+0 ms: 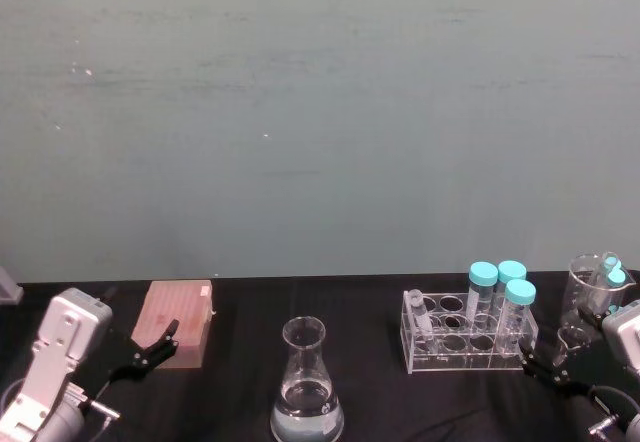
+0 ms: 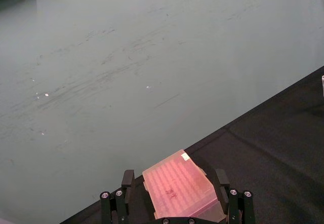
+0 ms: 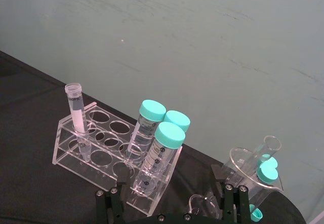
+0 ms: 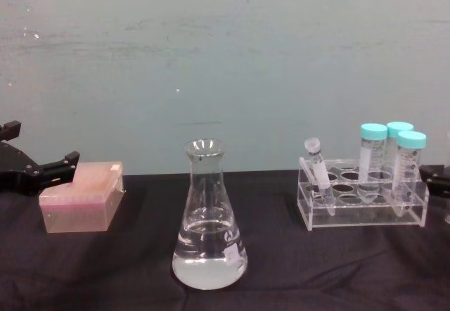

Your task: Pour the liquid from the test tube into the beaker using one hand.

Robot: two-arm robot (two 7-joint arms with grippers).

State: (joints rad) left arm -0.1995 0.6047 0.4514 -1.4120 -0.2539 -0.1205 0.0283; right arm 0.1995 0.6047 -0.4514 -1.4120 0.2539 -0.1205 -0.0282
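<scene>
"Head view first: how do the arms, the biggest things, stand?"

"The right gripper (image 1: 545, 367) hangs near the right end of the clear rack (image 4: 351, 216), fingers apart and empty. The left gripper (image 1: 158, 344) is idle beside the pink box (image 1: 180, 317), fingers also apart."

"Next in size?"

"The beaker (image 4: 209, 212). It stands upright at the table's middle, mouth up, with some clear liquid (image 4: 209, 258) in its wide base. It is glass, so fragile, but I judge it steady. Its narrow neck is a small target."

"And the test tube?"

"The test tube (image 4: 318, 169) sits in a hole at the rack's left end, right of the beaker and apart from it. I think it is light, stiff and smooth, so slippery. Best to take it on the bare part under the rim, above the rack."

"Which way does it point?"

"Its long axis is nearly upright, a little tilted: open rim up and leaning left, conical tip down. How much it holds, I cannot tell."
</scene>
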